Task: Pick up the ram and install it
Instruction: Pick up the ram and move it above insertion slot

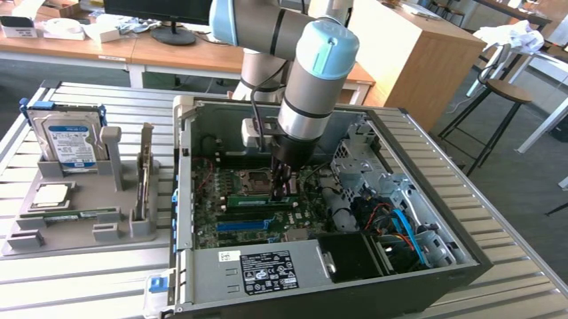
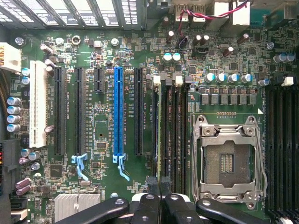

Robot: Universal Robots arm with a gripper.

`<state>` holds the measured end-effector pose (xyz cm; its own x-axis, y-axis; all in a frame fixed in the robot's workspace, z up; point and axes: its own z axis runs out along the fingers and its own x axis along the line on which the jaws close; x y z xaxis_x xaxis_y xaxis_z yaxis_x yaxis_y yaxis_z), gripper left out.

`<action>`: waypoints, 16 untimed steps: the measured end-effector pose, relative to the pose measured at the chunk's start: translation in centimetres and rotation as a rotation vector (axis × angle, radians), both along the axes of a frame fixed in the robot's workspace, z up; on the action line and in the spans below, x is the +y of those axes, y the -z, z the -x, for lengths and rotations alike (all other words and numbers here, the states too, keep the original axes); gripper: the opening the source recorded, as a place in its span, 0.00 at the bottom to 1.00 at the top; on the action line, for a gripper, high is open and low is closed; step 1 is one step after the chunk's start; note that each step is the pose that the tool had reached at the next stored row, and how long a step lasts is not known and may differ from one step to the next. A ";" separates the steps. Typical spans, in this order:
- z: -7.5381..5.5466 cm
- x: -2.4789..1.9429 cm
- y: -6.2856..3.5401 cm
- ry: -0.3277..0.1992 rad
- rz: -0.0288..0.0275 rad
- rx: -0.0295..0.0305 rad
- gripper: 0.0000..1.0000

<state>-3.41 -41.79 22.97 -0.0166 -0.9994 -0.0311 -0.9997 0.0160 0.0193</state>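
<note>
The gripper [image 1: 282,191] [image 2: 161,205] is squeezed tight on the ram [image 1: 253,198], a thin green stick. The ram stands on its edge in a long slot on the green board [image 2: 100,46], just beside the empty square chip socket [image 2: 227,161]. All this is inside the open computer case [image 1: 461,219].

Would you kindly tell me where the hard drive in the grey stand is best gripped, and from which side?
Probably near the top: pinch the hard drive across its two broad faces, coming from straight above. It stands upright on edge in the grey stand, whose posts cover its lower part, leaving the top free.
</note>
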 end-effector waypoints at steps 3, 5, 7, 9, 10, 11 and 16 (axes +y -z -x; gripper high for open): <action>0.0 0.00 0.00 -0.003 0.0000 0.0000 0.11; 0.0 0.00 0.01 -0.006 0.0000 0.0000 0.11; 0.0 0.00 0.01 -0.008 0.0000 0.0000 0.11; 0.0 0.00 0.01 -0.011 0.0000 0.0000 0.11; 0.0 0.00 0.01 -0.012 0.0000 0.0000 0.11; 0.0 0.00 0.01 -0.012 -0.0001 0.0000 0.11; 0.0 0.00 0.07 -0.012 -0.0002 -0.0001 0.11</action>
